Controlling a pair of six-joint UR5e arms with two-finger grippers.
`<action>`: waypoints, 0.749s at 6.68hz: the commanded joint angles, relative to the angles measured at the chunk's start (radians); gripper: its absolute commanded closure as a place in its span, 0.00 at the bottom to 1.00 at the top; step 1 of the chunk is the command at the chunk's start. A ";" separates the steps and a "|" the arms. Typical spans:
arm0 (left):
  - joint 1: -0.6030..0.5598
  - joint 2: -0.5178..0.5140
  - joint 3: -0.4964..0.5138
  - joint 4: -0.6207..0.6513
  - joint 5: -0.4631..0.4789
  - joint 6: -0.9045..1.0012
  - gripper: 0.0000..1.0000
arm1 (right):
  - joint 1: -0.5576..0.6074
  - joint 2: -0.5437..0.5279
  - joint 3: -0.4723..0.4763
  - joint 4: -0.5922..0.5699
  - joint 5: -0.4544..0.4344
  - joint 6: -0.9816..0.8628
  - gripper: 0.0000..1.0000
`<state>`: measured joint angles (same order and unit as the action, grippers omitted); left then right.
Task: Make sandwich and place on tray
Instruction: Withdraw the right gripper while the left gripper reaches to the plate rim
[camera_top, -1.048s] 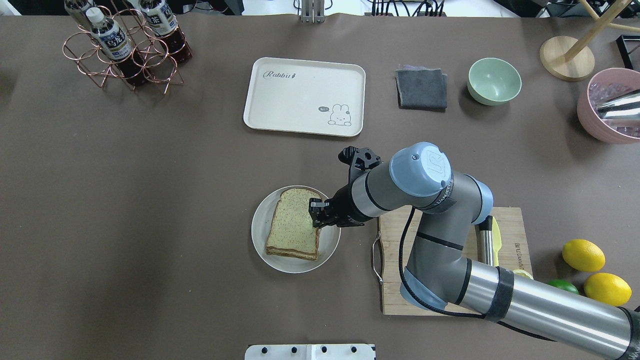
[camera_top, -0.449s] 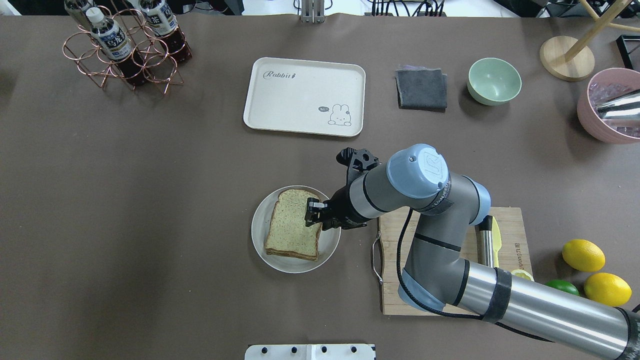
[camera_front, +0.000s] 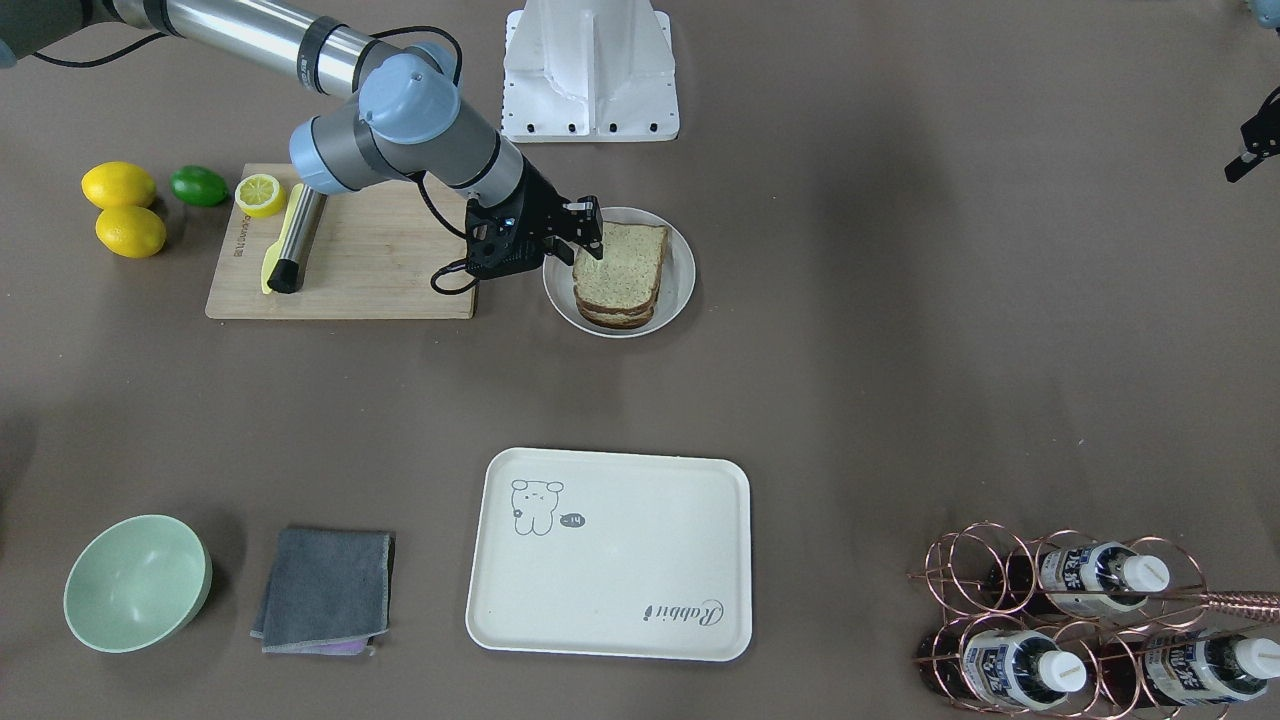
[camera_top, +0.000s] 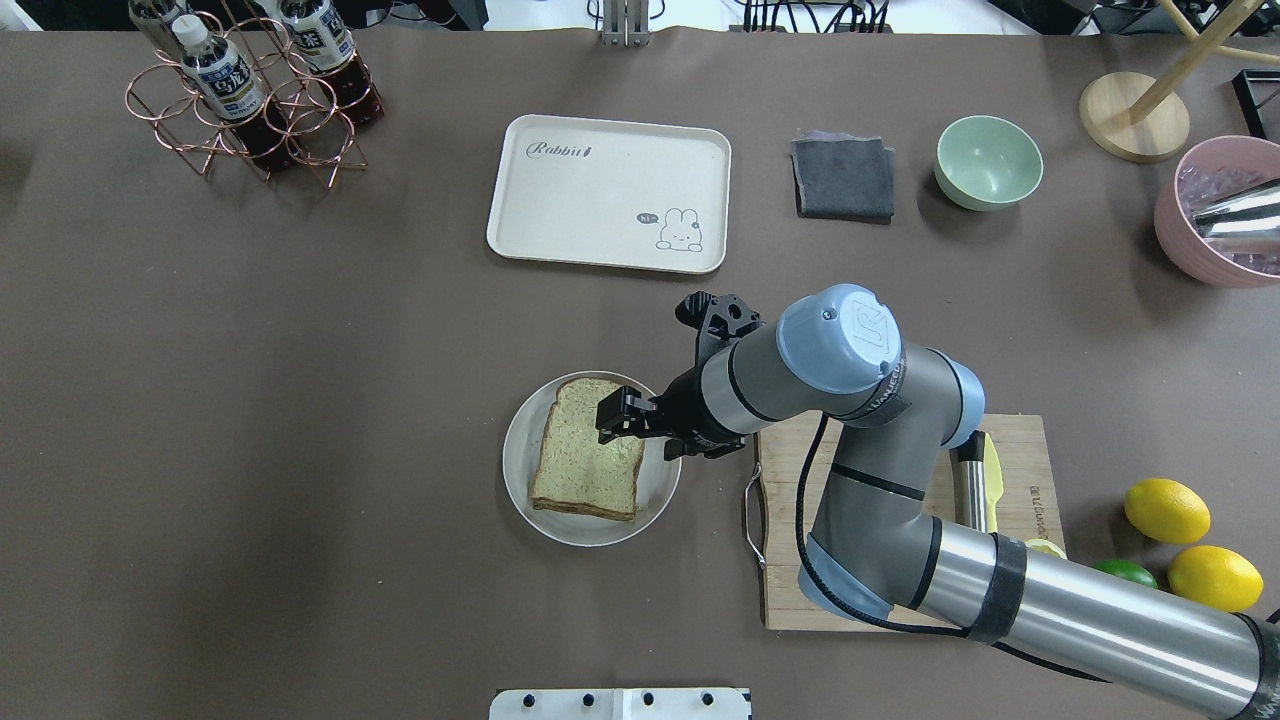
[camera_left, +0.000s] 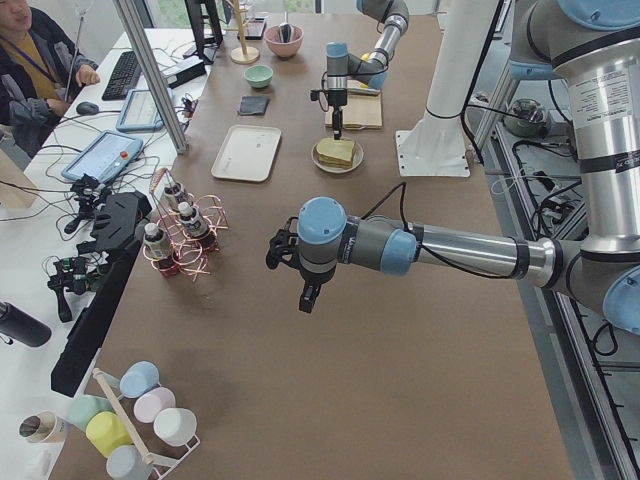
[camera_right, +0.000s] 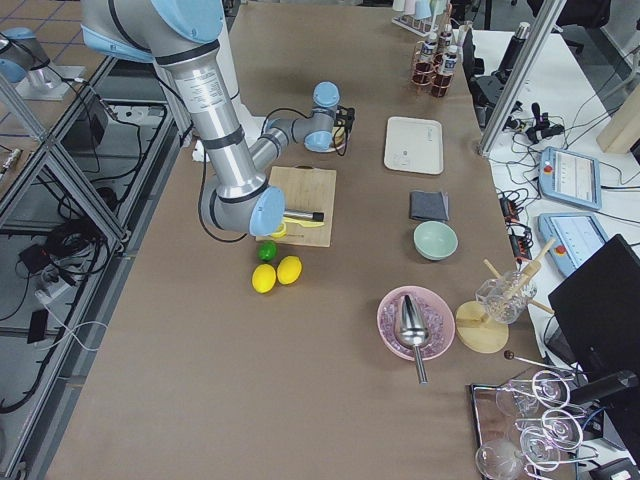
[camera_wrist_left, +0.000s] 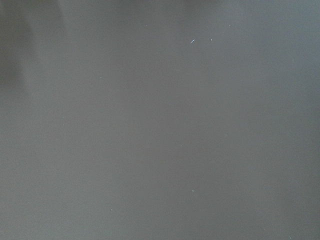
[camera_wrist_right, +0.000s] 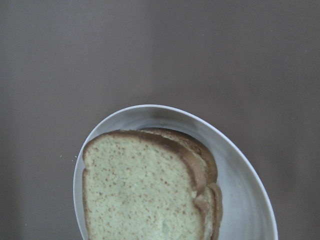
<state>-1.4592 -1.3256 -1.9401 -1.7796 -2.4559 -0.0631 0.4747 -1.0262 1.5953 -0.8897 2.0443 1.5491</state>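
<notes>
The sandwich lies on the round white plate: two wholegrain slices stacked flat, anything between them hidden. It also shows in the front view and the right wrist view. My right gripper hovers over the sandwich's far-right corner, jaws apart and holding nothing. The cream tray with its line drawing lies beyond the plate, with nothing on it. My left gripper hangs over bare table far to the left; I cannot tell whether it is open or shut.
A wooden cutting board with a knife lies right of the plate, under my right arm. Lemons sit further right. A grey cloth, green bowl, pink bowl and bottle rack line the far side.
The top slice has settled flat on the sandwich. My right gripper has let it go.
</notes>
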 joint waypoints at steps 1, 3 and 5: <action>0.156 -0.003 0.003 -0.252 0.005 -0.396 0.02 | 0.066 -0.055 0.049 -0.011 0.057 0.000 0.00; 0.332 -0.113 -0.002 -0.342 0.030 -0.707 0.02 | 0.164 -0.164 0.086 -0.011 0.123 -0.012 0.00; 0.556 -0.245 -0.019 -0.336 0.180 -0.909 0.03 | 0.270 -0.225 0.094 -0.011 0.227 -0.061 0.00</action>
<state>-1.0291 -1.4971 -1.9504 -2.1148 -2.3553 -0.8575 0.6788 -1.2084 1.6809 -0.9002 2.2065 1.5239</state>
